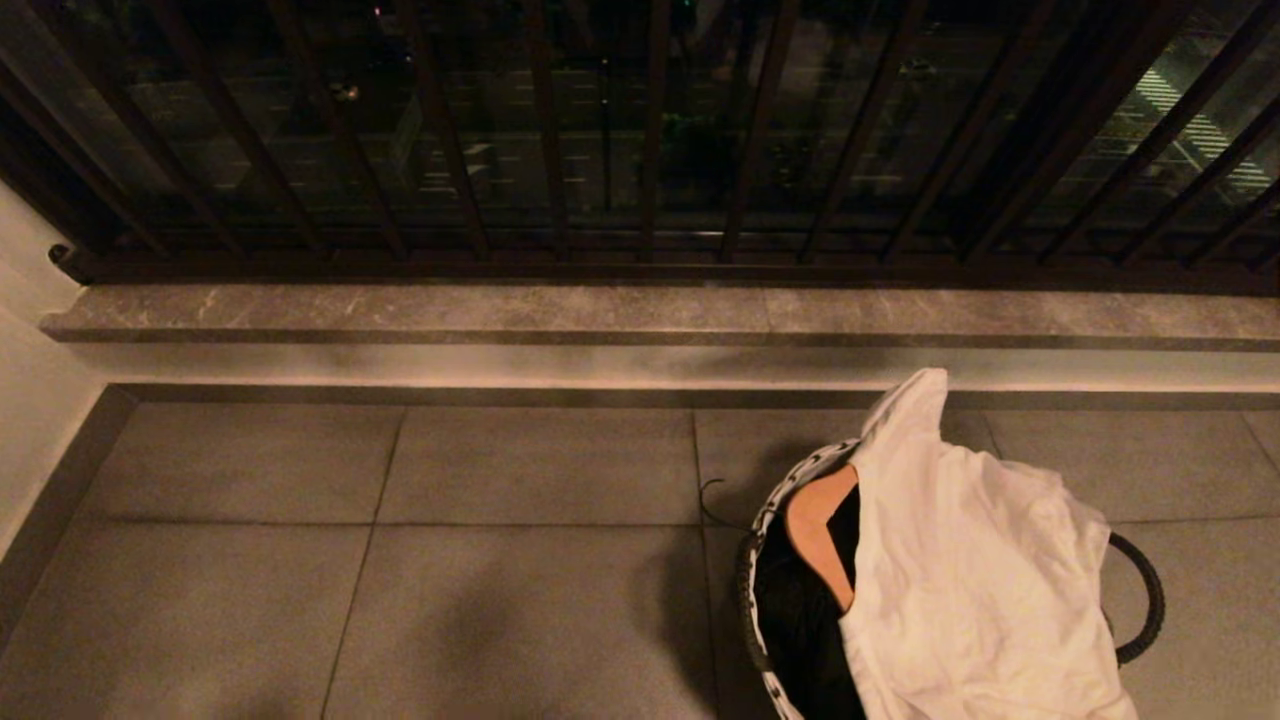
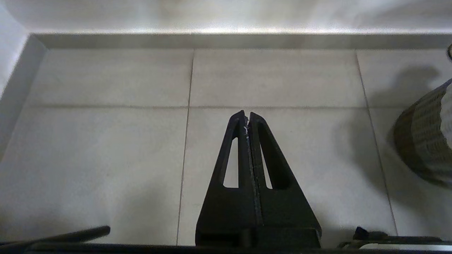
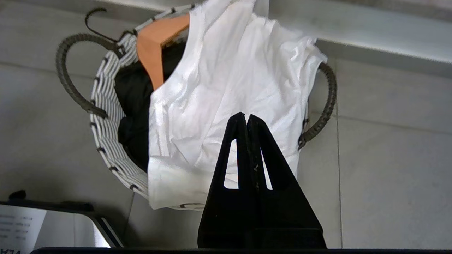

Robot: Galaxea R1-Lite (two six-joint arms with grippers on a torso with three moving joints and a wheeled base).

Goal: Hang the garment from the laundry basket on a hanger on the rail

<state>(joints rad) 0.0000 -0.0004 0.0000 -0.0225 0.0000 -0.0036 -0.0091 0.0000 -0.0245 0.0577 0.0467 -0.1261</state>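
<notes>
The laundry basket (image 1: 765, 520) stands on the floor at the lower right of the head view, woven white with a black pattern and dark loop handles (image 1: 1140, 600). A white garment (image 1: 960, 560) drapes over it, and a wooden hanger (image 1: 815, 530) lies inside beside dark cloth. In the right wrist view my right gripper (image 3: 246, 118) hangs shut and empty above the garment (image 3: 219, 91), with the basket (image 3: 106, 116) and hanger (image 3: 155, 46) below. My left gripper (image 2: 246, 115) is shut and empty over bare floor tiles, the basket (image 2: 420, 141) off to one side. No clothes rail is in view.
A stone ledge (image 1: 640, 315) runs along the far side of the tiled floor, with dark window bars (image 1: 640, 130) above it. A pale wall (image 1: 25, 400) closes the left side. Part of my base with a printed label (image 3: 21, 225) shows in the right wrist view.
</notes>
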